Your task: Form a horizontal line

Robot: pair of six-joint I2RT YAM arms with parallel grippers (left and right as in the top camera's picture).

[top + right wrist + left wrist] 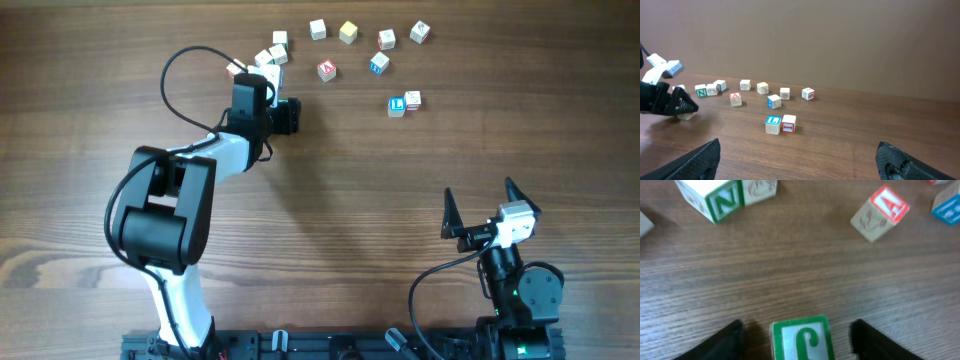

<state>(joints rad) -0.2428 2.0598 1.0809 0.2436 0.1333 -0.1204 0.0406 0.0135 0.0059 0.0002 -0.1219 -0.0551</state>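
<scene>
Green-lettered cube [801,339]: seated lower centre, left wrist view, between the left gripper [796,332] fingers, gaps either side, ungrasped. Right gripper [797,147]: held spread wide.

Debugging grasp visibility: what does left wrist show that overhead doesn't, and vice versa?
Left wrist only: the green-letter cube between the fingers of the left gripper, with a gap on each side, not gripped. In overhead the wrist hides it.
Overhead only: both arms, the right gripper open and away from the cubes, and the blue cube side by side with a red cube. The cubes lie scattered, with no row formed.
Both: the red A cube and the wooden table.
</scene>
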